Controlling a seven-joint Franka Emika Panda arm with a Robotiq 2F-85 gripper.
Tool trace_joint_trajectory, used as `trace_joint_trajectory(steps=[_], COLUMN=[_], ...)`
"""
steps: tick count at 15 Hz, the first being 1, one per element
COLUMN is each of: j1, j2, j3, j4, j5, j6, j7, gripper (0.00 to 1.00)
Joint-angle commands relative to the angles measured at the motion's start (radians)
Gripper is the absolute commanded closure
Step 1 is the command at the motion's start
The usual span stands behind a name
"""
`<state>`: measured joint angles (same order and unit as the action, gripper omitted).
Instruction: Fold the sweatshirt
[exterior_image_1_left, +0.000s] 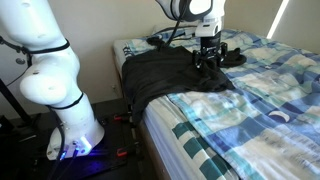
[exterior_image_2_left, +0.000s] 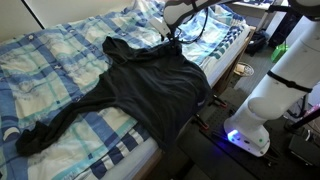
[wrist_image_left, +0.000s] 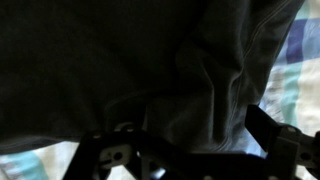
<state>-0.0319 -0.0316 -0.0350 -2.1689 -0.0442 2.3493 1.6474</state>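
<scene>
The black sweatshirt (exterior_image_1_left: 172, 76) lies spread and rumpled on the bed, its body hanging partly over the mattress edge. In an exterior view (exterior_image_2_left: 150, 82) one long sleeve trails across the bedspread. My gripper (exterior_image_1_left: 207, 61) is down at the garment's far end, also seen in an exterior view (exterior_image_2_left: 175, 38). In the wrist view the dark fabric (wrist_image_left: 130, 60) fills most of the frame, with a raised fold between the spread fingers of the gripper (wrist_image_left: 190, 150). The fingers look open, with the fabric under them.
The blue-and-white patchwork bedspread (exterior_image_1_left: 260, 105) covers the bed and shows in both exterior views (exterior_image_2_left: 50, 60). My white arm base (exterior_image_1_left: 75, 130) stands on a black platform beside the bed (exterior_image_2_left: 255, 120), with cables and stands around it. A wall is behind the bed.
</scene>
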Motion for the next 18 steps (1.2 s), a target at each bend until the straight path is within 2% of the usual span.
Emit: trace_joint_trajectory(steps=[1, 4, 8, 13, 14, 15, 18], j1=[-0.026, -0.043, -0.053, -0.059, -0.058, -0.057, -0.054], j2=[-0.010, 0.007, 0.038, 0.049, 0.049, 0.049, 0.040], j3=[-0.019, -0.036, -0.051, -0.063, -0.065, -0.066, -0.066], j4=[0.032, 0.049, 0.042, 0.019, 0.014, 0.011, 0.000], j5=[0.043, 0.090, 0.159, 0.166, 0.157, 0.153, 0.145], j6=[-0.148, -0.225, -0.201, -0.180, -0.173, -0.170, -0.157], j7=[0.045, 0.043, 0.031, 0.048, 0.050, 0.056, 0.073], gripper=[0.00, 0.00, 0.00, 0.00, 0.16, 0.28, 0.51])
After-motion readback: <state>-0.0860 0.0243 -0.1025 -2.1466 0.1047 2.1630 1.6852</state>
